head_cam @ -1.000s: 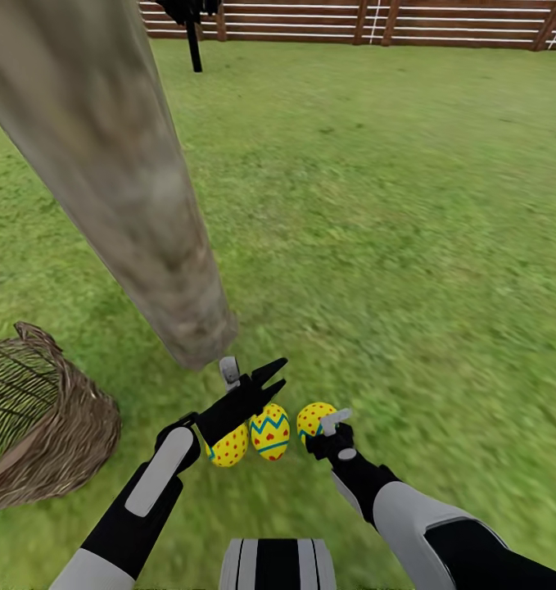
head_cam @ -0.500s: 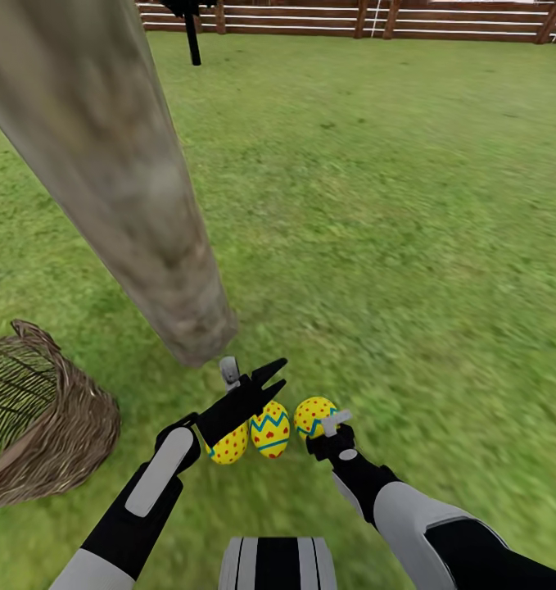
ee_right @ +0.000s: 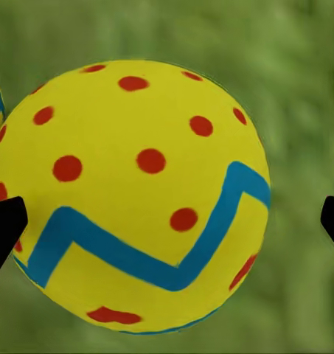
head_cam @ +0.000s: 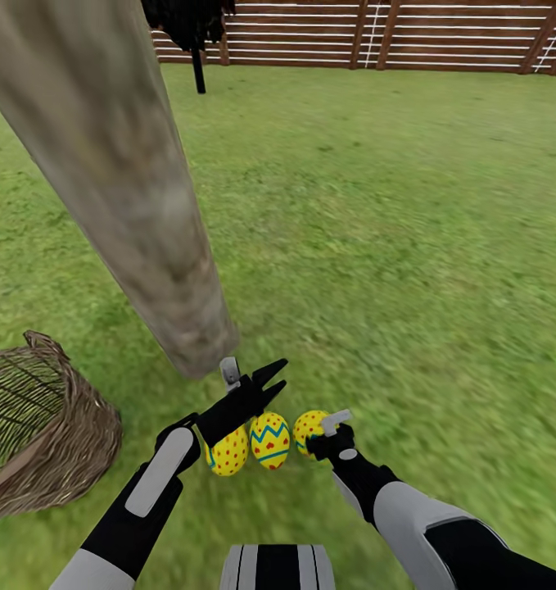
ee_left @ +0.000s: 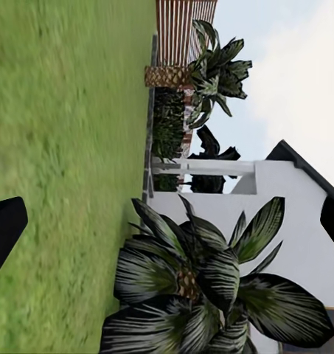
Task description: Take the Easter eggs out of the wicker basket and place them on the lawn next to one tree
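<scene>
Green lawn point(head_cam: 409, 246) runs back to a slatted fence point(head_cam: 392, 33); the tree point(head_cam: 130, 197) stands just beyond three Easter eggs point(head_cam: 269, 439) lying in a row at its foot, the wicker basket point(head_cam: 40, 442) off to the left. The right gripper point(head_cam: 333, 428) sits against the rightmost egg point(ee_right: 133, 195), fingers point(ee_right: 4, 225) spread either side without touching. The left gripper point(head_cam: 269, 378) hangs above the other eggs, fingers apart and pointing off to the right.
</scene>
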